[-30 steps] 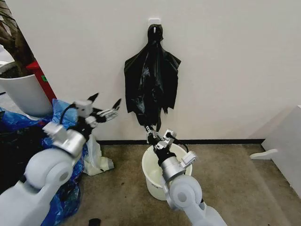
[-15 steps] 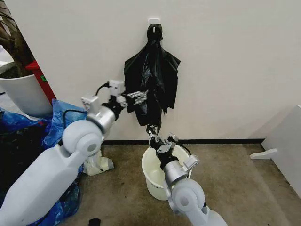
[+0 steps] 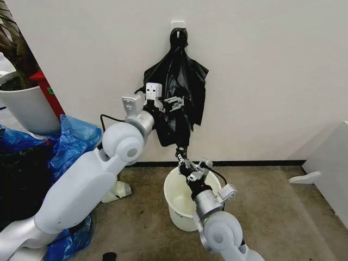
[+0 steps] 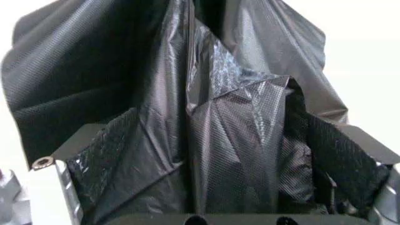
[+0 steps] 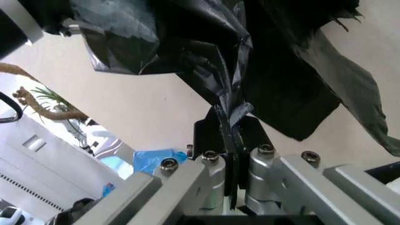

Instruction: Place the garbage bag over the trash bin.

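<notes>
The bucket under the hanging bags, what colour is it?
Cream-white; the bucket shows best in the head view.

Even, soft indoor light; slight blur and glare in both wrist views.

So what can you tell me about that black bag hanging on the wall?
The bag is thin, glossy, wrinkled black plastic, hanging in folds from a white wall hook above the bin. The left end effector is open around its middle folds; the right end effector is shut on its lowest tip.
</notes>
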Robot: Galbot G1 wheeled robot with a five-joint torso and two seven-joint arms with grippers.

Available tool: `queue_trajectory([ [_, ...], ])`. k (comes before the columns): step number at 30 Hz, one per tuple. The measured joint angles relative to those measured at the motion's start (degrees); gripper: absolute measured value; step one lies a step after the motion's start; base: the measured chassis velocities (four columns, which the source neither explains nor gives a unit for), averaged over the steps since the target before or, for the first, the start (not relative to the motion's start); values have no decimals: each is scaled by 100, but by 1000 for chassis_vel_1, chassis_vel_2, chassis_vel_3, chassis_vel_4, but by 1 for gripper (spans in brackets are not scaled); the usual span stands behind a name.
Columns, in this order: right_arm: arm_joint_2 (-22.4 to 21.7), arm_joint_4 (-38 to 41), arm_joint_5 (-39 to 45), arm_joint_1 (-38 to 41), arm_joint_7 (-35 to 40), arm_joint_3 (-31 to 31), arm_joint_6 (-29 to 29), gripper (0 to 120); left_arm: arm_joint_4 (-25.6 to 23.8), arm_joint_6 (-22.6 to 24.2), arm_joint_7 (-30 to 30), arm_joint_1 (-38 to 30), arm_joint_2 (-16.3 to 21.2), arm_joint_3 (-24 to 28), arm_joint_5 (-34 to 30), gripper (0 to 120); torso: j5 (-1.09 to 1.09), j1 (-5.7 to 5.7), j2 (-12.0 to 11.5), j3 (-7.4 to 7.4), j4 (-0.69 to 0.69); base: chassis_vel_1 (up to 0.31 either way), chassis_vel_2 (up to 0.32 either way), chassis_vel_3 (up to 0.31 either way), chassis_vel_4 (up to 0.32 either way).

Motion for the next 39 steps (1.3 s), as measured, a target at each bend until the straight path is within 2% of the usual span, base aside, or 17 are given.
queue_trajectory([
  [9,51,-55,-21,36,0,-18,8,0,-228,122,-74,185,241,-130,110,100,-1,0,0,0,1,0,0,0,0],
  [18,98,-98,-86,29,18,-56,19,0,-205,179,-142,429,371,-373,340,100,-1,0,0,0,0,0,0,0,0],
  [21,99,-96,-96,-7,28,-81,34,0,-247,166,-80,525,435,-433,385,97,-1,0,0,0,1,0,0,0,0],
  [24,104,-92,-117,-19,30,-113,68,0,-248,72,4,565,455,-435,405,89,-1,0,0,0,1,0,0,0,0],
  [30,112,-38,-125,-20,28,-173,173,0,-202,-6,149,528,437,-407,398,63,0,0,0,0,0,0,0,0,0],
  [31,112,-38,-125,-20,28,-173,173,0,-202,-6,149,528,437,-407,398,63,0,0,0,0,0,0,0,0,0],
  [37,101,19,-125,-30,15,-172,217,0,-99,-33,183,513,419,-364,366,39,0,0,0,0,1,0,0,0,0],
  [39,101,26,-125,-36,10,-172,222,0,-86,-33,184,505,415,-354,355,35,0,0,0,0,1,0,0,0,0],
])
